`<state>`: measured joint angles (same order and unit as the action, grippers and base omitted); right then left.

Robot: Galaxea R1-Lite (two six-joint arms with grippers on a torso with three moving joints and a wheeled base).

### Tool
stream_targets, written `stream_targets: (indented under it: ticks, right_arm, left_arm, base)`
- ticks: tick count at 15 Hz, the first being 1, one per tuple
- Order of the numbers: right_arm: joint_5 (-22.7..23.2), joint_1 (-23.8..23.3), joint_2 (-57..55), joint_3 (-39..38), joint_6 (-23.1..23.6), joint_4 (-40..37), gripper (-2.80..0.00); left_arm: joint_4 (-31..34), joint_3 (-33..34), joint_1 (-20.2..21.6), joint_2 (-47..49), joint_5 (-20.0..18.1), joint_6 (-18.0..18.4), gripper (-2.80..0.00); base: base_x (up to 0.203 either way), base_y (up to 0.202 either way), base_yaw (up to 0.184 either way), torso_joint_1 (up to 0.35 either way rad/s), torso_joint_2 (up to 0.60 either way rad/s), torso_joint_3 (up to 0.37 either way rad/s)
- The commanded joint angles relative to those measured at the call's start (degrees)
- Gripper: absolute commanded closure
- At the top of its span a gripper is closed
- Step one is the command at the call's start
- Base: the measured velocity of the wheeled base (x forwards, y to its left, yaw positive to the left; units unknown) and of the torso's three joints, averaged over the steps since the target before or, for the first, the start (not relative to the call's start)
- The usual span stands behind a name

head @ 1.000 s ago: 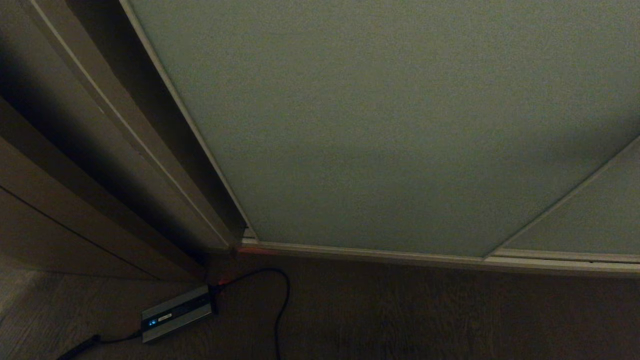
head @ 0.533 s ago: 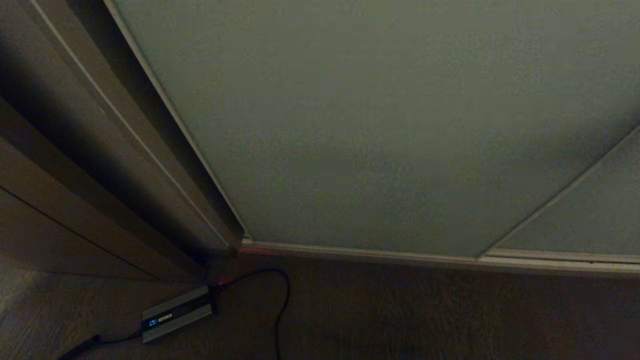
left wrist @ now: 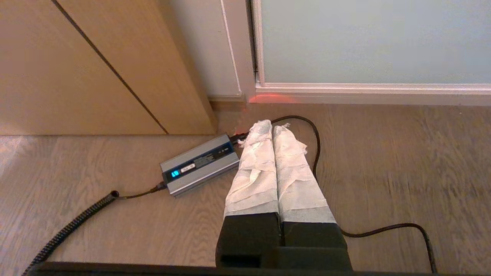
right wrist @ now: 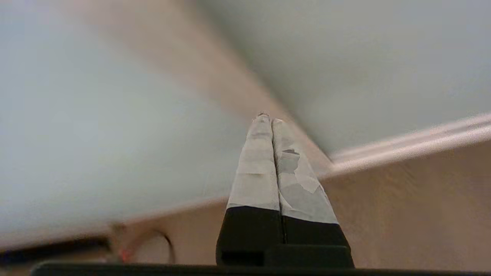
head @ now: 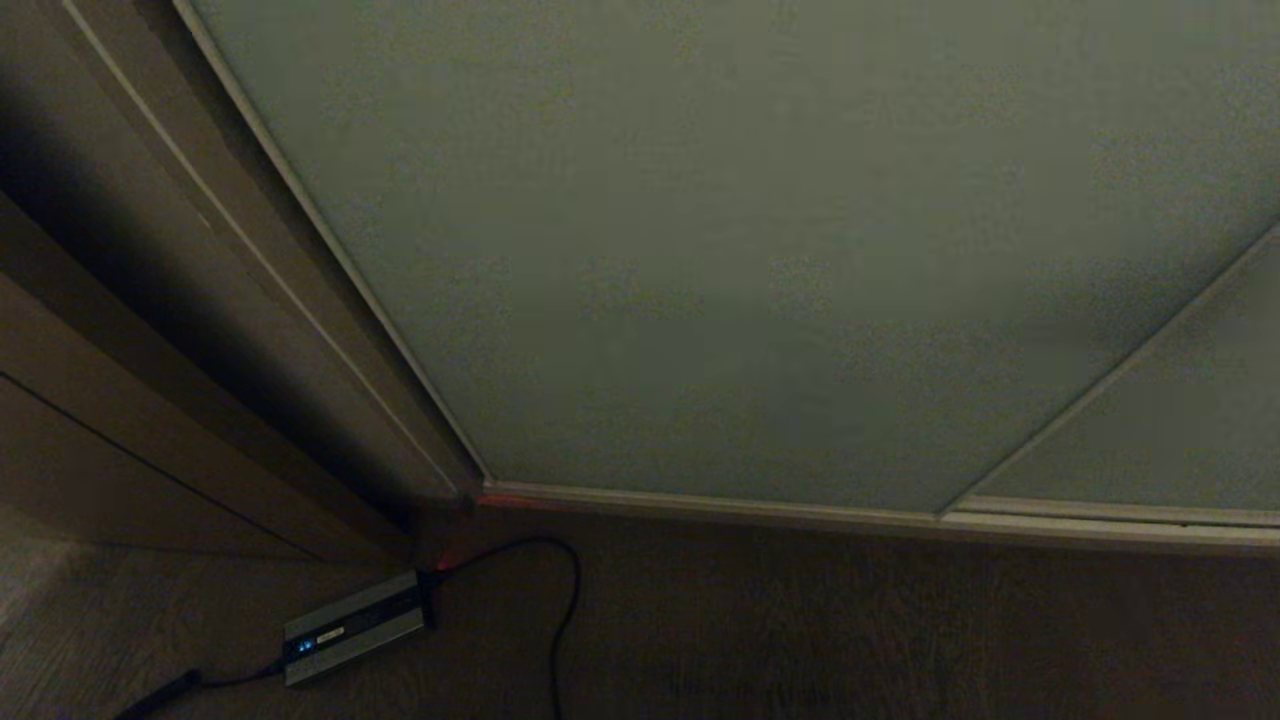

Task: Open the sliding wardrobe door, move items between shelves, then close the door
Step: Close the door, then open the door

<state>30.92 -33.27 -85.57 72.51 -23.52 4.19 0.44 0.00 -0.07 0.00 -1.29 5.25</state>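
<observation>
Door position: the sliding wardrobe door stands on the floor track, its left vertical edge meeting the brown side panel at the lower left corner of the wardrobe front, so the opening appears shut. Its long axis runs upright; travel is sideways along the track. The right gripper, fingers pressed together and empty, points at the upright frame strip between the two pale panels, close in front of it; contact cannot be confirmed. The left gripper, also closed on nothing, hangs low above the floor near a grey charger box. The right arm is the nearer to the door.
</observation>
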Motion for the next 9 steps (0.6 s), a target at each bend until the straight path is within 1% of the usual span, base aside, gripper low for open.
stream_targets:
  ticks: [1,3,4,5,6,7,9]
  right_arm:
    - [0.7,0.1,9.1,-5.4,5.0,-2.2,0.0]
    - [2.3,0.5,17.2,-12.0,14.6,-4.0,0.0]
    - [2.6,1.1,21.6,-15.5,18.4,-4.6,0.0]
    - [2.6,2.8,26.3,-19.3,21.3,-4.9,0.0]
    - [1.9,5.7,31.2,-23.5,23.6,-5.1,0.0]
    - [-0.1,9.2,36.3,-27.4,25.2,-5.3,0.0]
    - [-6.1,17.5,47.0,-35.9,26.9,-5.8,0.0]
  left_arm:
    - [0.0,0.0,0.0,0.1,0.0,0.0,0.0]
    - [0.0,0.0,0.0,0.1,0.0,0.0,0.0]
    - [0.0,0.0,0.0,0.1,0.1,0.0,0.0]
    - [0.0,0.0,0.0,0.1,0.1,0.0,0.0]
    - [0.0,0.0,0.0,0.1,0.0,0.0,0.0]
    - [0.0,0.0,0.0,0.1,0.0,0.0,0.0]
    - [0.0,0.0,0.0,0.1,0.0,0.0,0.0]
  base:
    - [0.0,0.0,0.0,0.0,0.0,0.0]
    - [0.0,0.0,0.0,0.0,0.0,0.0]
    - [0.0,0.0,0.0,0.0,0.0,0.0]
    - [0.0,0.0,0.0,0.0,0.0,0.0]
    - [0.0,0.0,0.0,0.0,0.0,0.0]
    - [0.0,0.0,0.0,0.0,0.0,0.0]
    - [0.0,0.0,0.0,0.0,0.0,0.0]
